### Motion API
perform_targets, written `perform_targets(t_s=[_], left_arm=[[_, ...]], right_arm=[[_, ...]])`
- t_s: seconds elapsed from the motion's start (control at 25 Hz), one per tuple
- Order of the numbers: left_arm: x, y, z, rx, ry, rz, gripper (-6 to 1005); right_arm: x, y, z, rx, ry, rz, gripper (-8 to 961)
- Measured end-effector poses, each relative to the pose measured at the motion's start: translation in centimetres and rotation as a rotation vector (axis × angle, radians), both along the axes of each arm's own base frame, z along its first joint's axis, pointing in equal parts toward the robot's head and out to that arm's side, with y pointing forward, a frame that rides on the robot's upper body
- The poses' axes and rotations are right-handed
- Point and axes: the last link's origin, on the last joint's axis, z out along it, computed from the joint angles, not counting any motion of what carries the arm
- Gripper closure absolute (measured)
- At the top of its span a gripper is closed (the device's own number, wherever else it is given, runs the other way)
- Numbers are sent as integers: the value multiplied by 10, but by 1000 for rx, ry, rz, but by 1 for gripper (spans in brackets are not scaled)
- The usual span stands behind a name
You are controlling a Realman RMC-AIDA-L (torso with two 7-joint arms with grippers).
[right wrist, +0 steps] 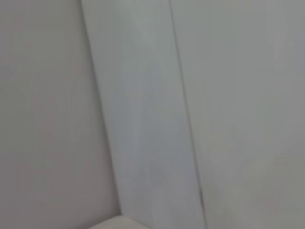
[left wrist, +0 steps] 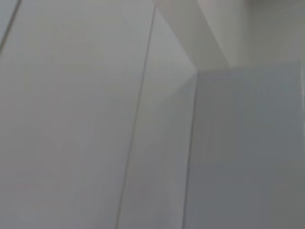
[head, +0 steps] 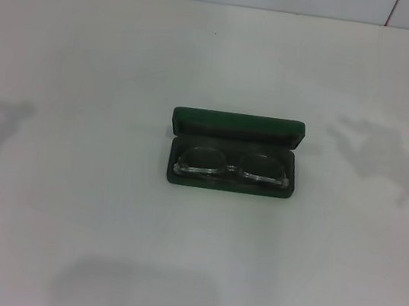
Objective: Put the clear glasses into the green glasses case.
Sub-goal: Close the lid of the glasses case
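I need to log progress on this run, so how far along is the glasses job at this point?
The placing looks done: the clear glasses lie inside the green glasses case, lenses facing up, on the white table. The case's lid stands open behind them. Nothing is in hand: only a black tip of the right hand shows at the top right edge of the head view, and both wrist views show only pale wall panels. Nothing of the stated task looks left, unless closing the lid is wanted.

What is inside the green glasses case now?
The clear glasses lie inside the open green glasses case, lenses facing up. The folded arms beneath the lenses cannot be made out.
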Motion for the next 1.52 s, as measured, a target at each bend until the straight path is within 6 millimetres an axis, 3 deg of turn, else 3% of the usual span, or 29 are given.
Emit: perform_targets(t_s=[0.32,0.44,0.68,0.96,1.2,1.52], left_arm=[[-3,-2,-7,3,-35,37,945],[0,6,-10,1,-27,47,948],[21,39,-9,-94,87,-1,939],[49,100,-17,-182,314,88,922],[65,117,-48,-307,491,77,808],[80,125,-133,-386,701,91,821]], right_arm=[[-7,-28,11,151,33,380,700],[4,-22,23,266,166,371,705],[23,-22,26,341,186,337,689],[50,-40,31,382,197,234,615],[65,-44,24,369,249,166,598],[83,-61,30,410,289,112,598]])
